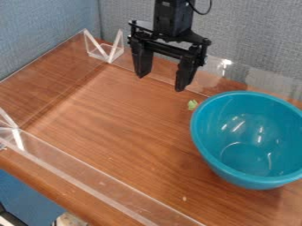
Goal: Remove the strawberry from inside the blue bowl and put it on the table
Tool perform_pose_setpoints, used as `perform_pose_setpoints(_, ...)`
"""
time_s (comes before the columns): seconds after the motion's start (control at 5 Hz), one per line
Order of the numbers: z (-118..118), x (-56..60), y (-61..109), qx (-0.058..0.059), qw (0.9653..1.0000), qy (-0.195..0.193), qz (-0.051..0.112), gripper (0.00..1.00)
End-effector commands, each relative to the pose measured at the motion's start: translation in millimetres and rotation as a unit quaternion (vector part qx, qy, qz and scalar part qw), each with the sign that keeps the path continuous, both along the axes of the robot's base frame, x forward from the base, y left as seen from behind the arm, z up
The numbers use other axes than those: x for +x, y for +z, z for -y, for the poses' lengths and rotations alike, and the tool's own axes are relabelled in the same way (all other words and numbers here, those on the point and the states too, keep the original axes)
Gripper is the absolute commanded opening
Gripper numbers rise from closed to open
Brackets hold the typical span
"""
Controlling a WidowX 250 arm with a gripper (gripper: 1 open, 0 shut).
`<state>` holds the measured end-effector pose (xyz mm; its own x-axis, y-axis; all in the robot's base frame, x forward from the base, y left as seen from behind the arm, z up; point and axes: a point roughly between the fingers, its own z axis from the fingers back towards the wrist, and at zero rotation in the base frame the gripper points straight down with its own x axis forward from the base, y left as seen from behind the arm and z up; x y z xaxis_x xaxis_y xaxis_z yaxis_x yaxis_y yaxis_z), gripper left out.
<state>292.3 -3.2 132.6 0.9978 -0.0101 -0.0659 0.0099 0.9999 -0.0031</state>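
Green speck (192,105), too small to identify, beside blue bowl (248,139); claw (165,78) wide open, empty.

The strawberry (192,104) was seen on the table (112,110), just beside the upper-left rim of the bowl (248,139); only its pale green cap could be made out. The bowl, round, deep and glossy teal-blue, was set upright at the right. The table was finished in reddish-brown wood grain and edged with clear walls.
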Motion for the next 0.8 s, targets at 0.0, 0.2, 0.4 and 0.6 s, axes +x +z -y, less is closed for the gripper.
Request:
perform_pose_setpoints(0.0,-4.2,15.1,15.7,-0.002,0.9999,0.012,0.009,1.0)
perform_pose_setpoints(0.2,-3.2,32.9,13.0,-0.003,0.9997,0.021,0.014,1.0)
perform_pose_setpoints(0.4,-1.4,48.3,9.7,-0.006,0.9992,0.036,0.019,1.0)
perform_pose_setpoints(0.6,-18.0,72.2,10.8,-0.006,0.9981,0.057,0.022,1.0)
